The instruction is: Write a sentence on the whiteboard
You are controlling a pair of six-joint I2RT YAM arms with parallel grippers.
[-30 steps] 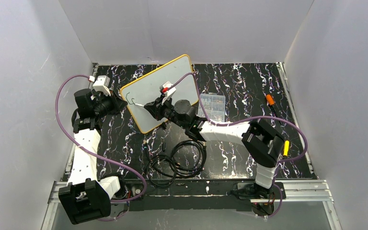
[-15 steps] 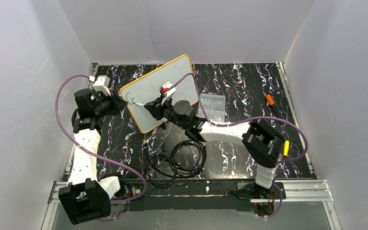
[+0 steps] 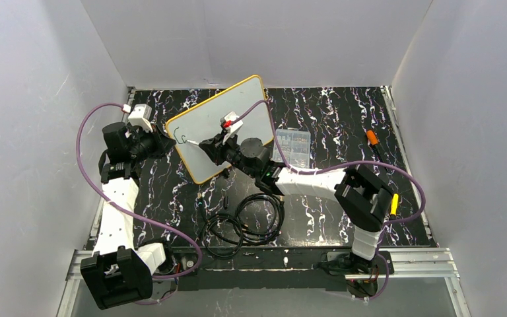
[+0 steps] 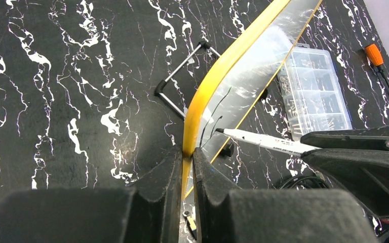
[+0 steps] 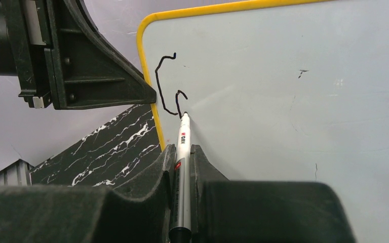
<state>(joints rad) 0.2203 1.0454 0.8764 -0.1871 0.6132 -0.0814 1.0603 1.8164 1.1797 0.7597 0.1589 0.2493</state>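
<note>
The whiteboard (image 3: 228, 115), white with a yellow-orange rim, stands tilted on the black marbled table. My left gripper (image 3: 167, 143) is shut on its left rim (image 4: 202, 109), which sits between the jaws (image 4: 185, 154). My right gripper (image 3: 210, 146) is shut on a white marker (image 5: 183, 152). The marker's tip touches the board near its upper left corner (image 4: 218, 130). The sentence (image 5: 165, 86) is only a dark "C" and a short hooked stroke beside it, also visible in the top view (image 3: 180, 137). The rest of the board (image 5: 294, 101) is blank.
A clear compartmented parts box (image 3: 292, 146) lies right of the board, also in the left wrist view (image 4: 314, 91). An orange-handled screwdriver (image 3: 372, 137) lies at the far right. Coiled black cables (image 3: 244, 221) lie near the front. A silver wire stand (image 4: 180, 68) sits behind the board.
The marker tip has shifted slightly right on the board and the second stroke beside the "C" has grown. The left gripper and board have not moved.
</note>
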